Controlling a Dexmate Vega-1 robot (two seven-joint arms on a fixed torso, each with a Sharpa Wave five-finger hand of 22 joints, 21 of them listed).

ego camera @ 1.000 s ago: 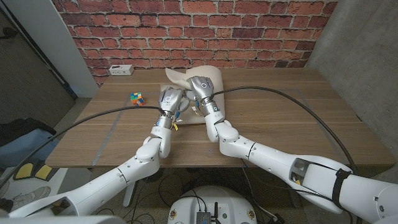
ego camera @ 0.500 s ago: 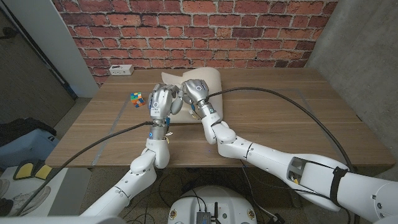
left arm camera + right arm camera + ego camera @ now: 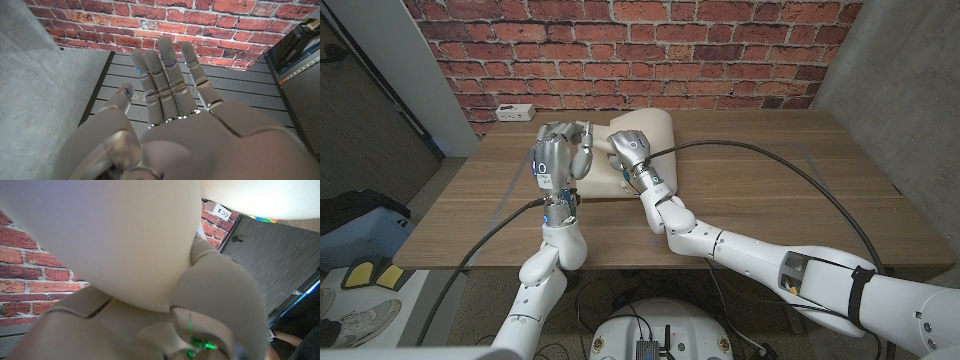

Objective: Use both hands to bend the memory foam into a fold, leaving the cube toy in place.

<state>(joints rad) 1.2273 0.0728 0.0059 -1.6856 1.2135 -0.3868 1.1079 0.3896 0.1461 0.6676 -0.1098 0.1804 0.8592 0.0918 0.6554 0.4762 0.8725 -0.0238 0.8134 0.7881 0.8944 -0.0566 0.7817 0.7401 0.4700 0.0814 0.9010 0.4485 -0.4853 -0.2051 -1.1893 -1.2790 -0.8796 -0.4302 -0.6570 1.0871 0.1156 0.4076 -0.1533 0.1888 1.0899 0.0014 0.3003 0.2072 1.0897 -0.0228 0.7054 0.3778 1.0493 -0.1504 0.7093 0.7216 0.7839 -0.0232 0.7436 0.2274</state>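
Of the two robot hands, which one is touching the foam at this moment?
The right hand grips the beige memory foam. The left hand is raised with its fingers partly curled, holding nothing.

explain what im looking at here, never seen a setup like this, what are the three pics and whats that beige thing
This is a two-armed robot with human-like hands, standing at a wooden table before a brick wall. The wide picture looks down from a camera on its head; the other two come from cameras on its wrists. The beige thing is a memory foam pad lying on the table. The right hand grips it, and that wrist's camera sees the foam up close. The left hand is raised with fingers partly curled, holding nothing. A white power strip lies near the far left corner.
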